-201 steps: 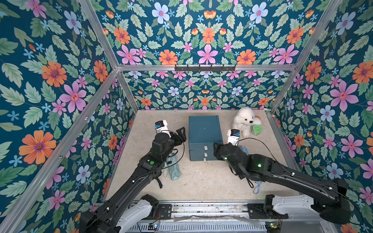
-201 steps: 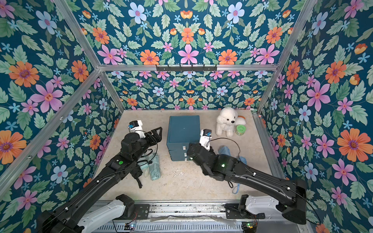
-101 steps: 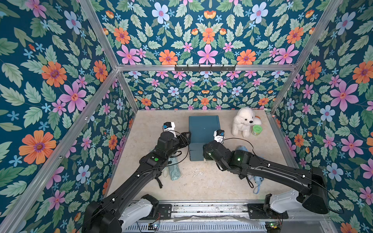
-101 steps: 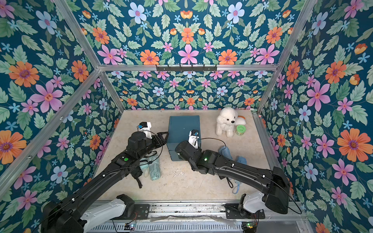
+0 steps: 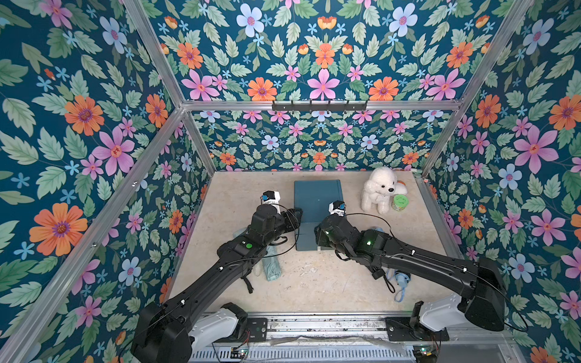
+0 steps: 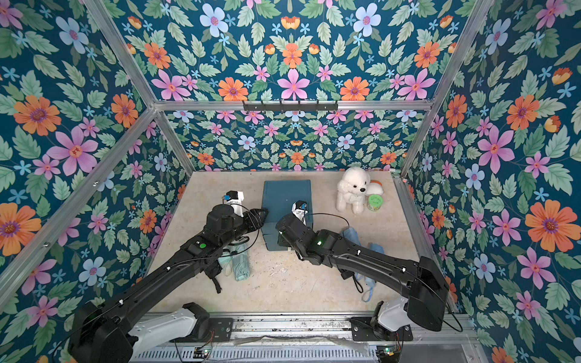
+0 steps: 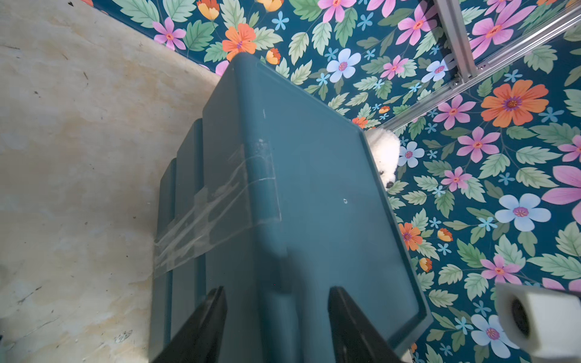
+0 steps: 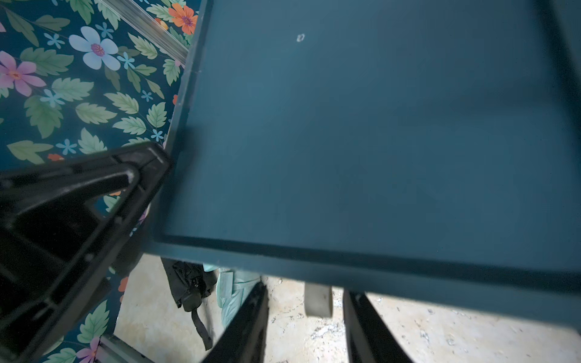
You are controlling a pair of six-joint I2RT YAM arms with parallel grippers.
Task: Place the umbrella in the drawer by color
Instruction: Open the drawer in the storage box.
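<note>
Teal cabinet (image 7: 314, 188) half hides plush (image 7: 385, 151); left fingers (image 7: 207, 327), right fingers (image 8: 248, 323) parted, seemingly gripping nothing.

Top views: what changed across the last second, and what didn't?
The left hand moved right to the drawer unit's left edge. The right hand swung left from beside the plush dog to the unit's front, straddling a drawer handle. Nothing taken or let go. Unit, mint umbrella, blue umbrella and dog stayed put.
</note>
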